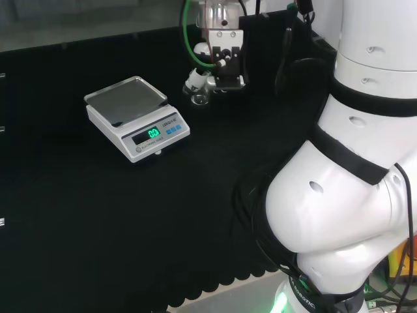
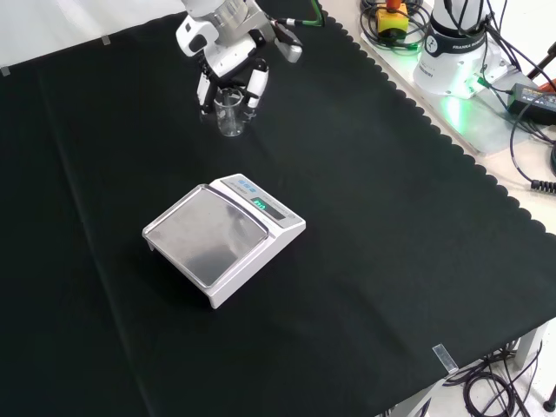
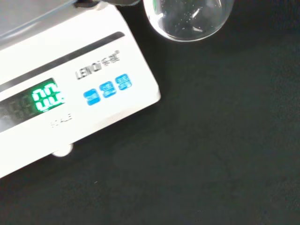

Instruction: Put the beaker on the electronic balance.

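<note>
White electronic balance with steel pan (image 2: 224, 243) is sitting empty; beyond it, black-and-white hand (image 2: 228, 65) is curling around small clear glass beaker (image 2: 229, 114), likely light, slippery, fragile, best gripped mid-wall.

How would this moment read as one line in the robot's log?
robot hand: fingers around beaker | beaker: held in the air, apart from scale | scale pan: bare

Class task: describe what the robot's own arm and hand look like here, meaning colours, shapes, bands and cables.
The arm has big rounded glossy white links, separated by black bands at the joints. The hand is black and white, with white-tipped fingers. A green cable loops beside the wrist, and black cables run along the arm.
</note>
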You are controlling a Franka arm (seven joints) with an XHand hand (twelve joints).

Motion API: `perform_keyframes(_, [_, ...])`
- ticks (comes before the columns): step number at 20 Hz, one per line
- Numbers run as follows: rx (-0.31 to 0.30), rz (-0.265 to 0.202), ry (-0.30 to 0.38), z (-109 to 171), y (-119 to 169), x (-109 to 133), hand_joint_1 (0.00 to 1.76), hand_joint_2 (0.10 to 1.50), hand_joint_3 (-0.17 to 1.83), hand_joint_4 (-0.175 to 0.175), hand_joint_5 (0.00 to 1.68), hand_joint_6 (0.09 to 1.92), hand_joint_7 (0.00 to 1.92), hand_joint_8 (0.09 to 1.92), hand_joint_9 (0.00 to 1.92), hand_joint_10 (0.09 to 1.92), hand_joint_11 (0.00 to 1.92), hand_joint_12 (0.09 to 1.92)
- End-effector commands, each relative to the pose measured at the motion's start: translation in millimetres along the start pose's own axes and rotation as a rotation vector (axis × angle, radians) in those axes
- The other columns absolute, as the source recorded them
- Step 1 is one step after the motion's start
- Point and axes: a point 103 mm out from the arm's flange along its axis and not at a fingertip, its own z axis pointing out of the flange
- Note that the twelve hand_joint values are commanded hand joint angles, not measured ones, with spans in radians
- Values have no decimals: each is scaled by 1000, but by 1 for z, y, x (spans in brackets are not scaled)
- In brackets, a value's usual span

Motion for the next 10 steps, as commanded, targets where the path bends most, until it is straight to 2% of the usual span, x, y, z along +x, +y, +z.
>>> perform_keyframes(1, [61, -12, -2, -6, -5, 32, 1126, 1064, -175, -175, 804, 614, 1082, 766, 1472, 640, 1513, 825])
perform_keyframes(7, [37, -46, -2, -10, 10, 45, 1114, 1065, -175, -175, 783, 622, 1061, 775, 1470, 626, 1494, 840])
perform_keyframes(10, [12, -77, -3, -16, 20, 52, 1111, 1064, -175, -175, 772, 629, 1052, 785, 1469, 617, 1479, 854])
